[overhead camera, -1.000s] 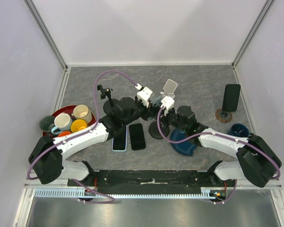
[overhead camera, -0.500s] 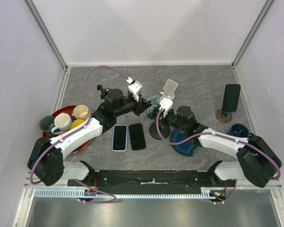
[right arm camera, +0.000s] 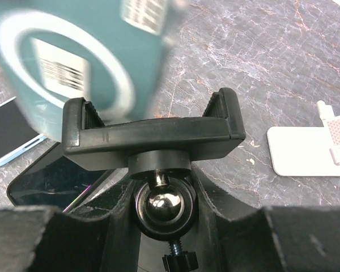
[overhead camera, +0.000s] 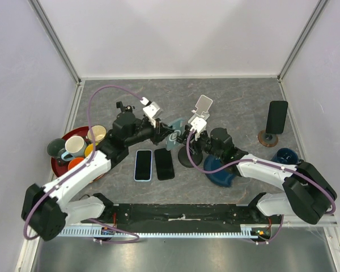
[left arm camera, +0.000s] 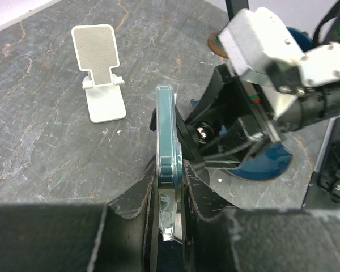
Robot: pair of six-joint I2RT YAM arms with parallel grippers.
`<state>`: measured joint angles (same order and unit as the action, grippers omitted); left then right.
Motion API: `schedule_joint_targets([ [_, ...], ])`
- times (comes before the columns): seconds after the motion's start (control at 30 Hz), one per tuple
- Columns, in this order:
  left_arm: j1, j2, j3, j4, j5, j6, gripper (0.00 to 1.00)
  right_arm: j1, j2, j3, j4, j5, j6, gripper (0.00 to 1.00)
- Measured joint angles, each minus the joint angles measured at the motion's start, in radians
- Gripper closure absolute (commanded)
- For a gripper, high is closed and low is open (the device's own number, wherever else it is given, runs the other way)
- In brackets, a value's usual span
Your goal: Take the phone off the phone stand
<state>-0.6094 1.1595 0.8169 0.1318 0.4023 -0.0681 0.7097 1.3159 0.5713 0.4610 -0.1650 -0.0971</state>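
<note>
Over the last second the left arm has drawn back toward its own side of the table (overhead camera: 232, 102), and the left gripper (left arm camera: 170, 212) has carried the phone (left arm camera: 169, 141) with it, away from the stand (right arm camera: 153, 133). The gripper is pressed together on the phone's lower end, pinching it by its flat faces so that it stands on edge and juts out past the fingertips. In the right wrist view the teal back of the phone hangs blurred above and behind the stand's left clamp arm, and the slot between the two clamp arms looks empty. The phone therefore seems to be out of the cradle, though it is just beside it and not yet well apart. The right gripper (right arm camera: 163, 207) is closed partway around the stand's ball joint, a finger on either side, bracing the stand on the table. Off the left gripper's near side two other phones (overhead camera: 153, 164) lie flat, and a white stand (left arm camera: 99, 71) sits farther out beyond the fingertips. The removal looks all but done; what remains is probably to carry the phone clear and lay it down without brushing the clamp arm.
</note>
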Motion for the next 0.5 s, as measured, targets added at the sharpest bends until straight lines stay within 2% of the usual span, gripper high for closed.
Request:
schedule_joint_targets([
  [0.3, 0.008, -0.239, -0.022, -0.151, -0.072, -0.048, 0.98, 0.001, 0.002, 0.0, 0.001, 0.085, 0.032, 1.0],
  [0.5, 0.003, -0.332, -0.021, -0.328, -0.32, -0.116, 0.98, -0.003, 0.052, 0.034, 0.023, 0.128, 0.032, 1.0],
])
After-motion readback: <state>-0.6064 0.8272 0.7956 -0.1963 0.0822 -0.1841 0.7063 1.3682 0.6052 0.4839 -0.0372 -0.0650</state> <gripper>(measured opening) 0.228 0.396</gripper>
